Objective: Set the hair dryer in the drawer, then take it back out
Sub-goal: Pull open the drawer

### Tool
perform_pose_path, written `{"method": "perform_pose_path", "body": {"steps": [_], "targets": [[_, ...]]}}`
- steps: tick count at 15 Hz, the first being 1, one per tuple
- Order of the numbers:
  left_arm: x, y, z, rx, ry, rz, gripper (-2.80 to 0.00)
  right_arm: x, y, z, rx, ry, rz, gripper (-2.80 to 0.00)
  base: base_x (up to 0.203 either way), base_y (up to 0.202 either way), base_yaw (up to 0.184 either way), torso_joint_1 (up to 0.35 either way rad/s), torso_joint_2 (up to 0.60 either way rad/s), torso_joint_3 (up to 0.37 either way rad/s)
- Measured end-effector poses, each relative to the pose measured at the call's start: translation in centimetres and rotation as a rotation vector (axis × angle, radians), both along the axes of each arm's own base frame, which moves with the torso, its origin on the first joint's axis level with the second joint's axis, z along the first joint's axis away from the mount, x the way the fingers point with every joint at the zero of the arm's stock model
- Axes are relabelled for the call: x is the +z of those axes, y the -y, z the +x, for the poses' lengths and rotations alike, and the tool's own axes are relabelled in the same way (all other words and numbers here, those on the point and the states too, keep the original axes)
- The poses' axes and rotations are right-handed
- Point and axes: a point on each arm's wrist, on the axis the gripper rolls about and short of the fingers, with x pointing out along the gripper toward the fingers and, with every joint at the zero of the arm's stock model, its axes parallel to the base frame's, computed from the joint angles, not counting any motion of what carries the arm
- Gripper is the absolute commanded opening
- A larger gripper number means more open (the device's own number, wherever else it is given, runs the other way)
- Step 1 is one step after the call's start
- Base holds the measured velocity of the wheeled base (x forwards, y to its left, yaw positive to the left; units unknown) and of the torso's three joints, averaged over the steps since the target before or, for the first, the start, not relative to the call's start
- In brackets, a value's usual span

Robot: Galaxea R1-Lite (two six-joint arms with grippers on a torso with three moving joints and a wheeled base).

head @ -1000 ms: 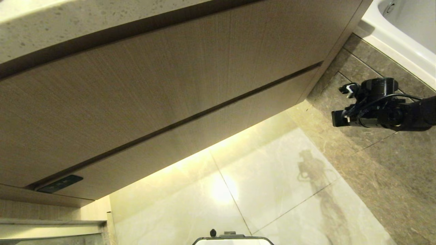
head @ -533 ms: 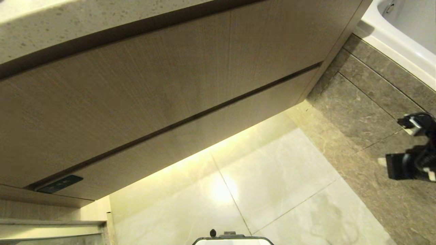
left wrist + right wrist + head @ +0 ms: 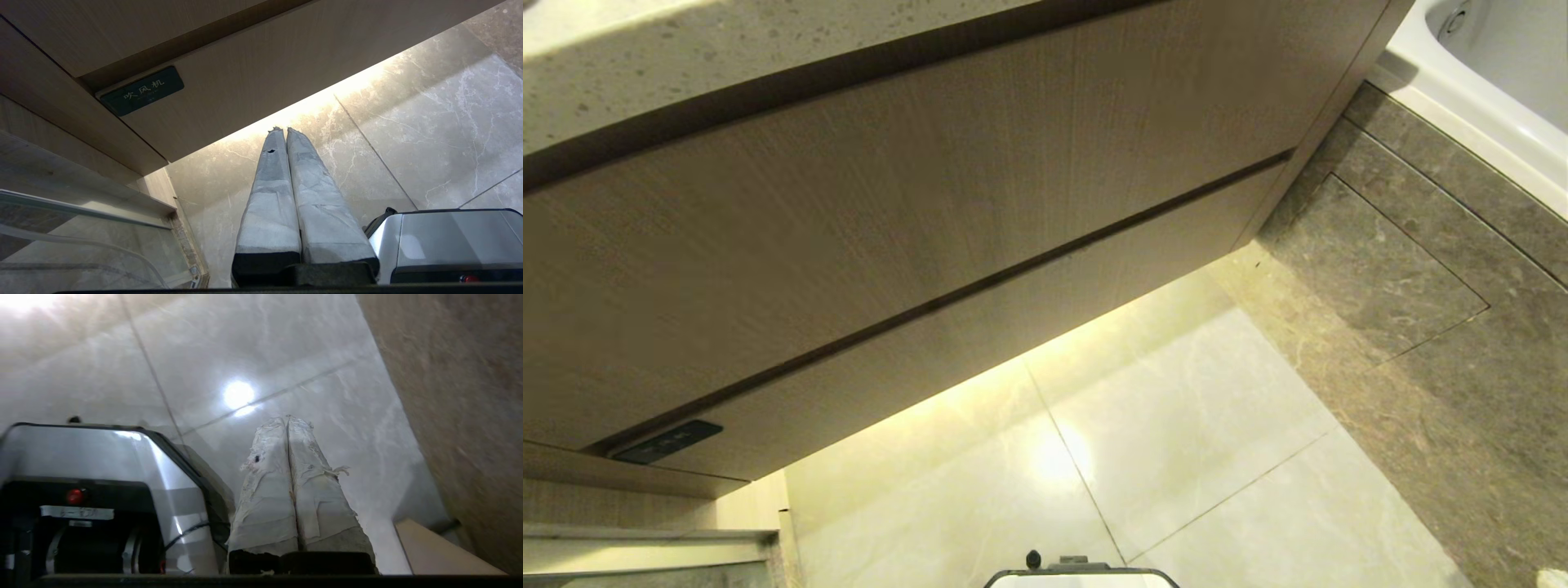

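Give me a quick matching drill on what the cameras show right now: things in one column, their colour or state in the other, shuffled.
Things:
1. drawer
2. dark label plate
3. left end effector
4. bathtub

Colour or state:
A. white, at the far right past the grey tiles
B. pushed shut, wood-grain front
C. shut, holding nothing, above the pale floor
D. fixed at the drawer front's upper left corner

Pairs: 1-B, 2-D, 3-C, 4-A
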Motion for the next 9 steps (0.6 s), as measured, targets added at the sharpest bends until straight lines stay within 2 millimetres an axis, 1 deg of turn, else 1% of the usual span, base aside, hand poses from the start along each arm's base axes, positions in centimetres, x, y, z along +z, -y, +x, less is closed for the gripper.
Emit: {"method": "perform_pose_path", "body": {"steps": [1,3,4,6,9], "targets": [[0.0,0.0,0.0,0.0,0.0,0.0,-2.8,-0.7,0.0,-0.9,0.028,0.027,0.014,-2.8,0.0,0.0,0.0,0.0,0.0,0.0],[0.0,0.0,0.0,0.0,0.0,0.0,-2.8,-1.5,0.0,-1.7,0.04,0.065,0.065,-2.8,0.0,0.0,0.0,0.0,0.0,0.0],[0.0,0.0,0.0,0.0,0.0,0.0,-2.8,-1.6,0.0,-1.9,0.032,0.083,0.082,-2.8,0.0,0.0,0.0,0.0,0.0,0.0],[0.0,0.0,0.0,0.0,0.0,0.0,-2.8,-2.1,0.0,-2.2,0.037,0.066,0.124,-2.8,0.0,0.0,0.0,0.0,0.0,0.0],[0.0,0.0,0.0,0.0,0.0,0.0,-2.8,-2.3,0.1,-2.4,0.061,0.063,0.111,-2.8,0.0,0.0,0.0,0.0,0.0,0.0]]}}
